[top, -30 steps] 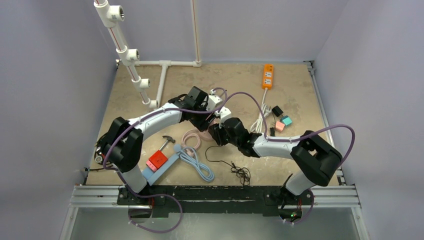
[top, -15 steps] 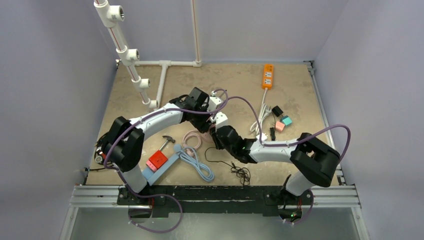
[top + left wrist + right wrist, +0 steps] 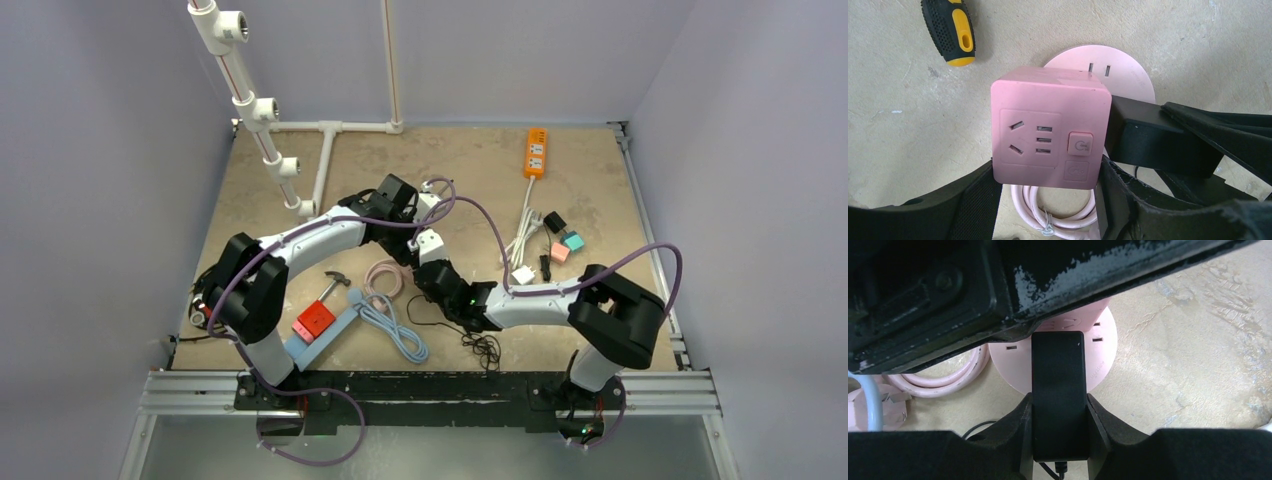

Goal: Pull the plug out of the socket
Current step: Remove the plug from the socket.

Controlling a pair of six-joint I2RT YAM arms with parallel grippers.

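Note:
A pink cube socket [image 3: 1050, 135] stands on a round pink base [image 3: 1128, 75]. My left gripper [image 3: 1045, 185] is shut on the cube, one finger on each side. A black plug [image 3: 1148, 140] butts against the cube's right face, and its prongs do not show. My right gripper [image 3: 1059, 415] is shut on the plug [image 3: 1058, 385], whose thin black lead runs out behind it. In the top view the two grippers [image 3: 405, 235] [image 3: 432, 272] meet at mid-table and hide the socket.
A yellow and black screwdriver [image 3: 950, 30] lies beyond the socket. A coiled pink cable [image 3: 385, 275], a hammer [image 3: 332, 283], a red block [image 3: 315, 320] and a blue cable [image 3: 395, 325] lie near left. An orange power strip [image 3: 537, 152] and small adapters [image 3: 565, 245] lie right. White pipes [image 3: 262, 130] stand far left.
My right wrist has swung toward the near left, while its gripper has held the plug nearly in place. The left arm has held still.

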